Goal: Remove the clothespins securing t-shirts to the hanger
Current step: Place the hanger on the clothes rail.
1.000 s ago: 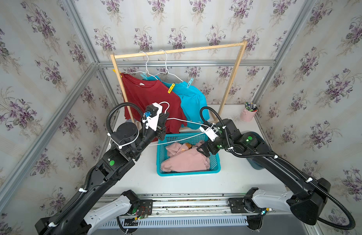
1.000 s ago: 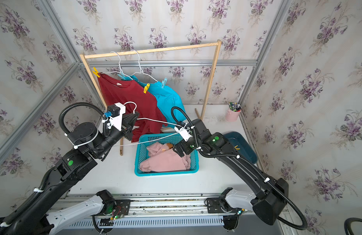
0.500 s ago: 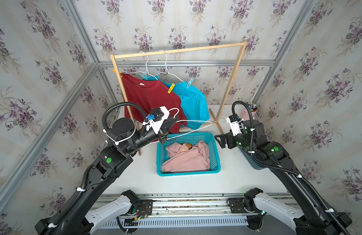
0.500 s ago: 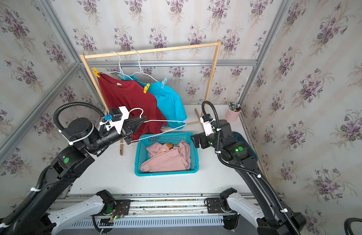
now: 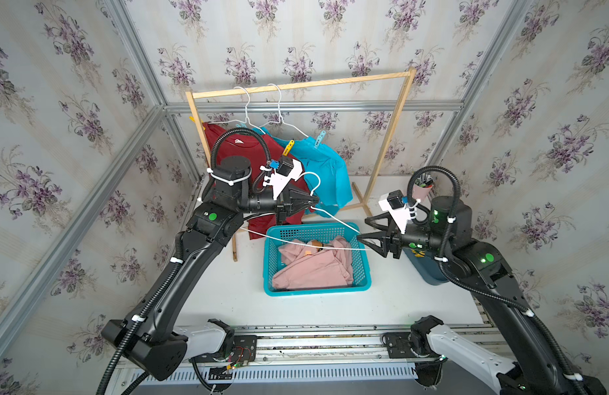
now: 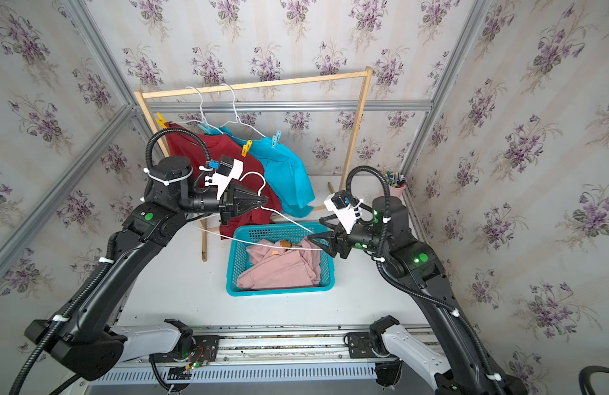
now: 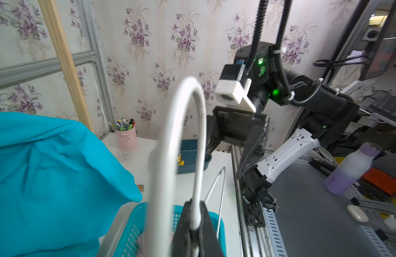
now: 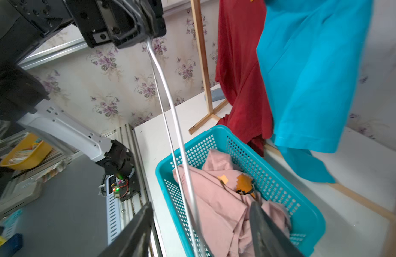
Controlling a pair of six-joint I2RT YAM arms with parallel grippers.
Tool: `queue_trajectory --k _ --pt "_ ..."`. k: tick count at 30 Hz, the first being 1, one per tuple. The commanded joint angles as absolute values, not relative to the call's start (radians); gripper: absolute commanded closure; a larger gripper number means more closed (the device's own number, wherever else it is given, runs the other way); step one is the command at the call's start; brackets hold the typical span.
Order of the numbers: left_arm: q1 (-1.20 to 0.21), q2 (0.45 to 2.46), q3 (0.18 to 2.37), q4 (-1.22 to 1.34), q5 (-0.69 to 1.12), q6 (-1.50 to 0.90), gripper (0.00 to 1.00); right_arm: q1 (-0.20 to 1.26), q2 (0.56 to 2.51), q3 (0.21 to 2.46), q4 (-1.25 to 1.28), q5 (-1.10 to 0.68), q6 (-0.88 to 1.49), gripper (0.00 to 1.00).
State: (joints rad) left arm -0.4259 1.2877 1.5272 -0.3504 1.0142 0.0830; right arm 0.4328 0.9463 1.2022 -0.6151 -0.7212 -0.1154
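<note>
arms [image 5: 179, 273]: black, ribbed cables [image 5: 432, 167] | bases [image 5: 202, 337]: white | lights [image 5: 212, 216]: green | wrist cameras [image 5: 284, 178]: white

Dark red t-shirt [image 5: 248, 154], white neck label [image 5: 237, 140]. Turquoise t-shirt [image 5: 327, 171] at its 3 o'clock. Dusty pink t-shirt [image 5: 313, 270] in teal mesh basket [image 5: 316, 291]. Yellow clothespin [image 5: 288, 147], light blue clothespin [image 5: 319, 137]. White wire hanger [image 7: 200, 144]. Cream wallpaper [image 5: 330, 41], purple flower print. Pale pink pen cup [image 5: 425, 191].

The t-shirts [image 5: 327, 171] are matt cloth, basket [image 5: 316, 290] plastic, rack [image 5: 389, 136] wood, hanger [image 7: 190, 82] smooth.
</note>
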Motion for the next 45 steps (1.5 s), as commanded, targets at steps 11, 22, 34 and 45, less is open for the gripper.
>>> queue_trajectory --k 11,22,34,45 --pt "-0.423 1.295 1.522 -0.342 1.094 0.013 1.0 0.438 1.041 1.221 -0.57 -0.907 -0.128 1.0" --pt "-0.423 1.324 1.54 -0.342 1.018 -0.02 0.97 0.455 1.08 1.204 -0.625 -0.914 -0.121 0.81" --pt "-0.423 1.311 1.508 -0.342 1.006 -0.016 0.95 0.48 1.089 1.234 -0.606 -0.811 -0.128 1.0" --pt "-0.425 1.309 1.521 -0.333 1.016 -0.026 0.48 0.48 0.959 1.126 -0.59 -0.758 -0.07 1.0"
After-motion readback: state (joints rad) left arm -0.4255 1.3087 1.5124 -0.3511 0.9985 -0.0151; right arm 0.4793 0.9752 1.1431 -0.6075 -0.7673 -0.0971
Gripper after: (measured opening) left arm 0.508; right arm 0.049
